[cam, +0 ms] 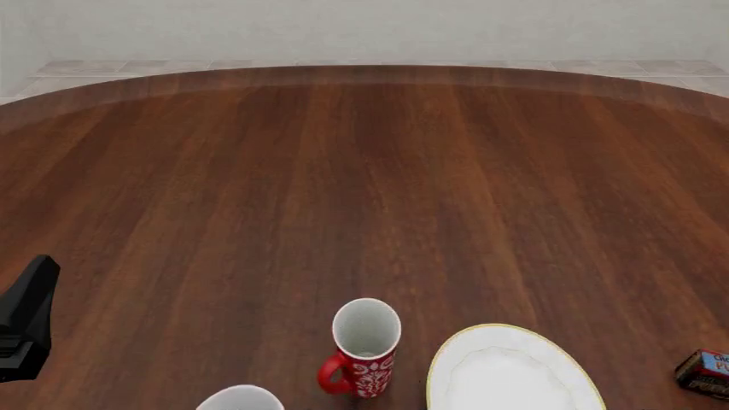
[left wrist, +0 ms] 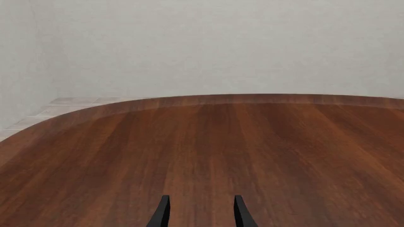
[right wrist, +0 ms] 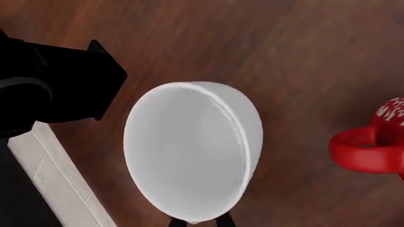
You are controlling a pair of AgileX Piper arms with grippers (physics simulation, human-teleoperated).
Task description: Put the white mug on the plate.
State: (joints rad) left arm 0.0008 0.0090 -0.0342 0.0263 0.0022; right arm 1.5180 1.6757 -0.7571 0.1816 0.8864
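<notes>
Lettering on a small box [cam: 706, 372] at the table's [cam: 364, 171] right edge is too small to read. White mug [right wrist: 192, 151] stands left of red mug [cam: 362, 346] and plate [cam: 513, 371], its handle between right gripper's fingers. Left gripper [left wrist: 200, 213] open.

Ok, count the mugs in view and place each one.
2. The narrow red patterned mug stands just left of the gold-rimmed plate; the plain white glossy mug sits front-left of it, cut off by the frame.
</notes>
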